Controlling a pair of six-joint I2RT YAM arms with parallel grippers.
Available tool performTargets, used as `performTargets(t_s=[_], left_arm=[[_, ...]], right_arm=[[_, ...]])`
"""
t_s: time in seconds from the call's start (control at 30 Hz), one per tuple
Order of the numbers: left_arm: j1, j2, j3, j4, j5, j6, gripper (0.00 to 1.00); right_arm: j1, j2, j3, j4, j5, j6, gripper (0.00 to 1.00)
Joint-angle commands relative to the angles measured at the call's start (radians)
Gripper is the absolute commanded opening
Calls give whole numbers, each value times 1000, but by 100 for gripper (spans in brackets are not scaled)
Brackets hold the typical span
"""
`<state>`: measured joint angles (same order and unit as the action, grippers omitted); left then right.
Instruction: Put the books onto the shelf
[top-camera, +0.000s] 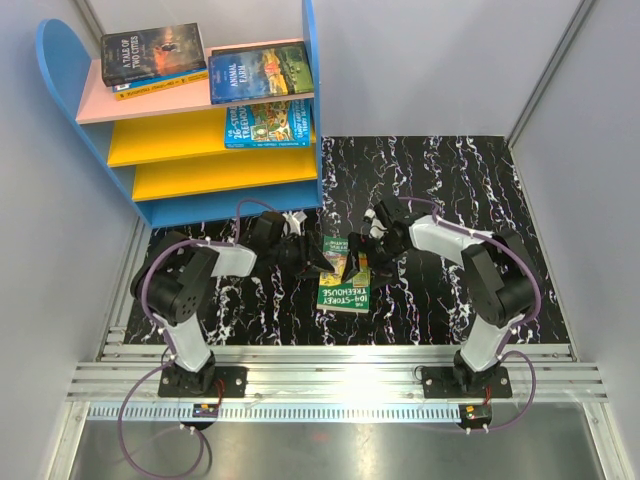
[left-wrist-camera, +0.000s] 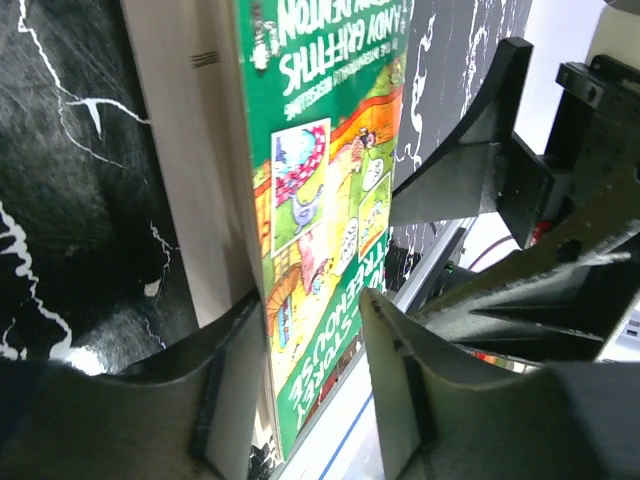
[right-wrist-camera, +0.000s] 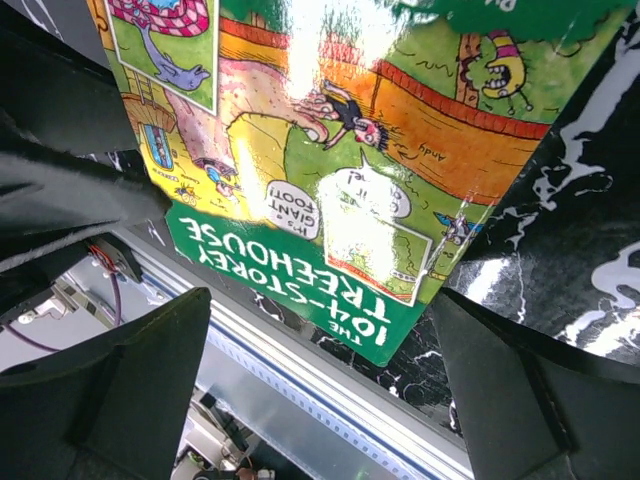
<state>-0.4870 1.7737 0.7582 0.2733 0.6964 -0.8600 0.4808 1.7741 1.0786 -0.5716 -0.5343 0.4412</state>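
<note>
There are 5 books, 1 shelf, 2 arms and 1 black marbled mat.

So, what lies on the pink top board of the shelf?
A dark book stacked on a thinner one, its cover hidden, and a blue book beside them.

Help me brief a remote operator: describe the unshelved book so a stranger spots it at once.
Start at the black marbled tabletop in front of the blue-sided shelf. Near its middle is a green paperback, The 104-Storey Treehouse, with a cartoon cover. It is the only book off the shelf; the others, dark or blue, rest on its boards.
</note>
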Motion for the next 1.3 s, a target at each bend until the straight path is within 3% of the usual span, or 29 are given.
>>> performTargets(t_s=[0.0, 0.23, 0.33, 0.43, 0.47, 0.73, 1.03, 1.13, 1.27], left_arm=[[-16, 64, 3, -28, -35, 13, 43], [-62, 96, 50, 44, 17, -36, 26], [-82, 112, 66, 43, 37, -37, 23], [-93, 113, 75, 15, 25, -28, 11], [-94, 106, 70, 12, 25, -28, 1], [-93, 20, 78, 17, 101, -42, 0], [-93, -17, 95, 89, 147, -134, 0], [-91, -34, 86, 136, 163, -171, 0], [-90, -63, 96, 178, 172, -208, 0]], right_arm=[[-4, -47, -5, 33, -19, -4, 100], [-5, -30, -6, 79, -58, 36, 100], [-5, -30, -3, 85, -61, 40, 100], [-8, -45, 1, 79, -41, 39, 100], [-13, -65, 0, 78, -33, 39, 100], [-149, -185, -189, 271, -127, 116, 100], [-174, -145, -458, 836, -202, 441, 100], [-174, -81, -520, 1138, -245, 577, 100], [-174, 39, -588, 1419, -274, 755, 100]])
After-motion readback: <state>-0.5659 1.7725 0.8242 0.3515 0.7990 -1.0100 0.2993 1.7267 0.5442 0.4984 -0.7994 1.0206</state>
